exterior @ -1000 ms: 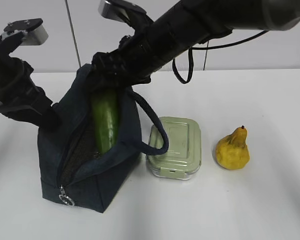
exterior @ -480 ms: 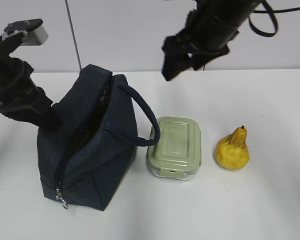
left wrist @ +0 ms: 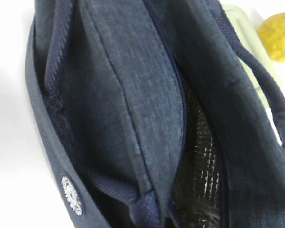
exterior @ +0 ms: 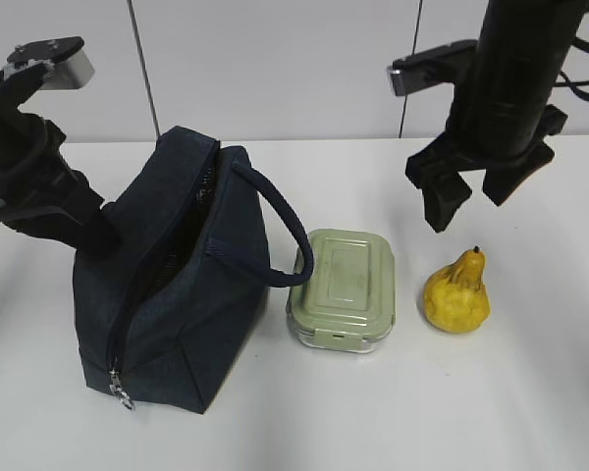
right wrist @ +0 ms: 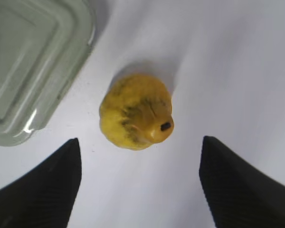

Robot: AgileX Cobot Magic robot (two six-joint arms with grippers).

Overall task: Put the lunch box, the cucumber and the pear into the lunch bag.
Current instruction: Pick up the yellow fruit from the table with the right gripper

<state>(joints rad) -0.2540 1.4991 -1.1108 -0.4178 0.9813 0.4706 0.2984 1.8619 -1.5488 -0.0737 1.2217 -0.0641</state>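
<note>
The navy lunch bag [exterior: 177,304] stands at the left with its zipper open; its silvery lining [left wrist: 204,175] shows in the left wrist view. The cucumber is hidden from view. My left gripper [exterior: 93,234] is at the bag's upper left rim, its fingers hidden by fabric, and appears shut on the bag's edge. The pale green lunch box [exterior: 344,289] sits closed to the right of the bag and also shows in the right wrist view [right wrist: 28,66]. The yellow pear [exterior: 457,292] stands right of the box. My right gripper [exterior: 468,204] hangs open and empty above the pear [right wrist: 135,113].
The white table [exterior: 530,392] extends around the things. The bag's looped handle [exterior: 290,235] arches toward the lunch box. A zipper ring pull [exterior: 126,397] hangs at the bag's front corner. A white wall rises behind the table.
My right gripper, which held the cucumber in the bag's mouth, has left it inside, risen out and swung right to hover open above the pear. The left arm has not moved.
</note>
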